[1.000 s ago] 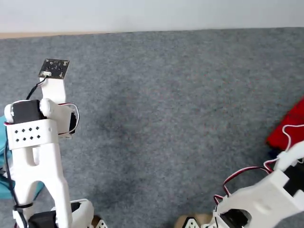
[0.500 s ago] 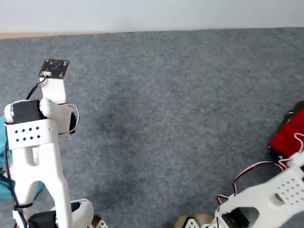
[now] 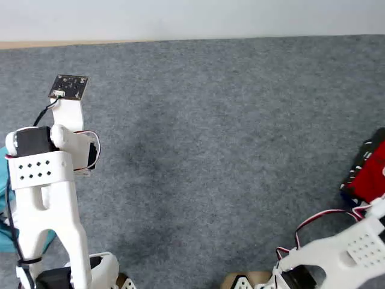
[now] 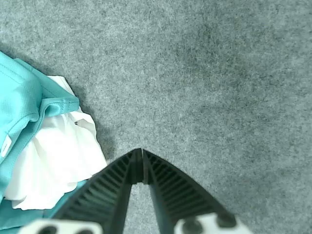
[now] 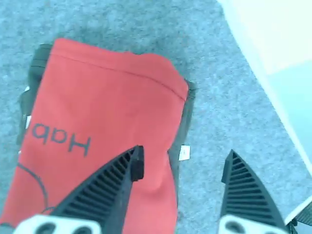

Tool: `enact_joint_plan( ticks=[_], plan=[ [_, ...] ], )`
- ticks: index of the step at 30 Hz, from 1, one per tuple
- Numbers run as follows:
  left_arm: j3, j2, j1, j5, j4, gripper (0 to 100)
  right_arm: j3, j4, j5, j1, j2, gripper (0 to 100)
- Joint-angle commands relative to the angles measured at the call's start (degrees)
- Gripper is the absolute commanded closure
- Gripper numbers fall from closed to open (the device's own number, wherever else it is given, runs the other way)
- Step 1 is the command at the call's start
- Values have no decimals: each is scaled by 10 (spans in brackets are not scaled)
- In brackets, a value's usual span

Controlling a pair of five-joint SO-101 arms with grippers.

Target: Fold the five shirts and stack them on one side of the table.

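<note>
A folded red shirt (image 5: 97, 126) with dark print lies on top of a dark folded shirt (image 5: 35, 68) on the grey table; the same stack shows at the table's right edge as the red shirt (image 3: 372, 174). My right gripper (image 5: 183, 163) hangs open just above the red shirt's edge, holding nothing. A teal shirt (image 4: 17, 112) and a white shirt (image 4: 58, 161) lie crumpled together at the left, the teal shirt (image 3: 5, 180) peeking out beside the left arm. My left gripper (image 4: 142, 163) is shut and empty above bare carpet beside the white shirt.
The grey carpeted table (image 3: 216, 132) stretches wide between the two arms. A pale wall strip (image 3: 192, 18) runs along the far edge. In the right wrist view the table's edge (image 5: 243, 53) lies close to the red shirt, with light floor beyond.
The right arm has swung back toward the lower right, uncovering more of the red and dark stack. The left arm has kept still.
</note>
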Motion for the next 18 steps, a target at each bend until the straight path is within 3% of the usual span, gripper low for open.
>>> enact_joint_plan(
  ticks=[1, 5, 11, 18],
  plan=[
    [-22, -18, 1, -4, 6, 994, -28, 23, -9, -19, -38, 739],
    [-22, -18, 1, -4, 6, 994, -27, 52, -9, -36, 2, 758],
    [-22, -18, 1, -4, 6, 994, -30, 37, -5, -33, 82, 995],
    [-22, -18, 1, -4, 6, 994, -31, -36, -7, -5, 177, 974]
  ],
)
